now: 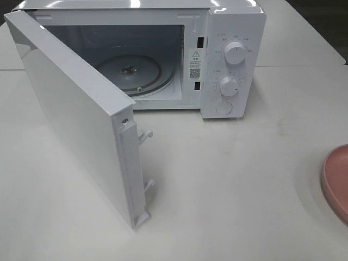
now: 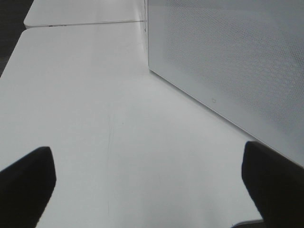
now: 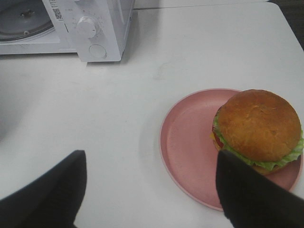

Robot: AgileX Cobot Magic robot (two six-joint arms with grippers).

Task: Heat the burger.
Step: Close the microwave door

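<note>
Small round burger with domed orange-brown bun sat on pink round shallow dish, toward one rim, on white table. Right pincer hung above, wide, empty. White microwave stood well apart, door swung open. Left pincer wide, empty, beside door.

Lab bench: microwave on white table

A white microwave stands at the far edge of the surface, its door swung wide open toward the left. A glass turntable lies inside. A pink dish shows partly at the right edge.
</note>
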